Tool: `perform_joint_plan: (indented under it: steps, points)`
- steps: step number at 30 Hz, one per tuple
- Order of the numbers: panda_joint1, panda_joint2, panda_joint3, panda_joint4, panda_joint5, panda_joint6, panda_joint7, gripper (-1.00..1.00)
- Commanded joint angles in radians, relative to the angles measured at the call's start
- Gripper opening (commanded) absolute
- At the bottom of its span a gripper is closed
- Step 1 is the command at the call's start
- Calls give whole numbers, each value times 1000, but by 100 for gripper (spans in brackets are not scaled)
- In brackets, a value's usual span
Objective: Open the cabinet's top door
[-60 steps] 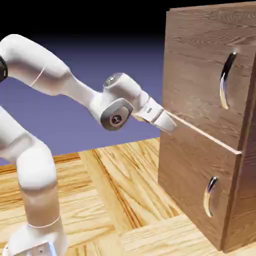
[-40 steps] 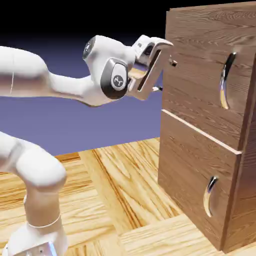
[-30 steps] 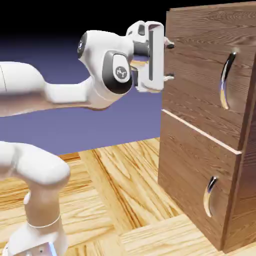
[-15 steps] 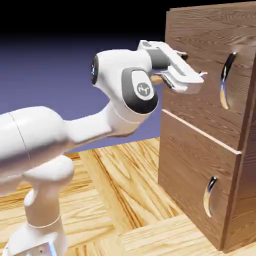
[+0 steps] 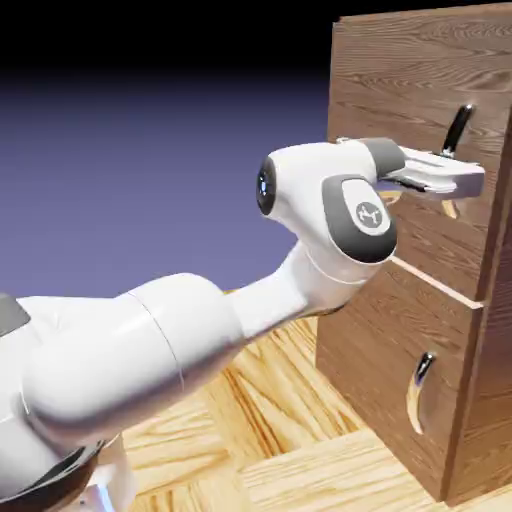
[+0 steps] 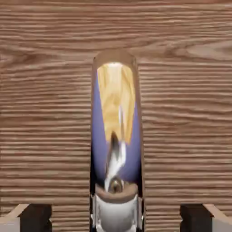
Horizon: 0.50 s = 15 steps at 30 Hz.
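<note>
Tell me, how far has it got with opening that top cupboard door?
Done: the gripper is at the handle of the top door. In hand: its fingers flank the handle, apparently closed on it. Left: the pull itself; the top door lies flush with the cabinet, not yet opened.

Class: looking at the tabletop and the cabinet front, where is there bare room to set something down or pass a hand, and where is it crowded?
Free: the table between the arm's base and the cabinet, and around the lower handle. Crowded: the top door, where the gripper covers its handle.
</note>
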Motion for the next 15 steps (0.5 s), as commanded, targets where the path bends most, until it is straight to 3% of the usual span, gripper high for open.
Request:
perform_joint_plan:
  steps: [1,15]
  points:
    - [-33,-11,24,-36,-20,-31,33,-100]
    - [-474,-140,469,-497,81,-457,304,-100]
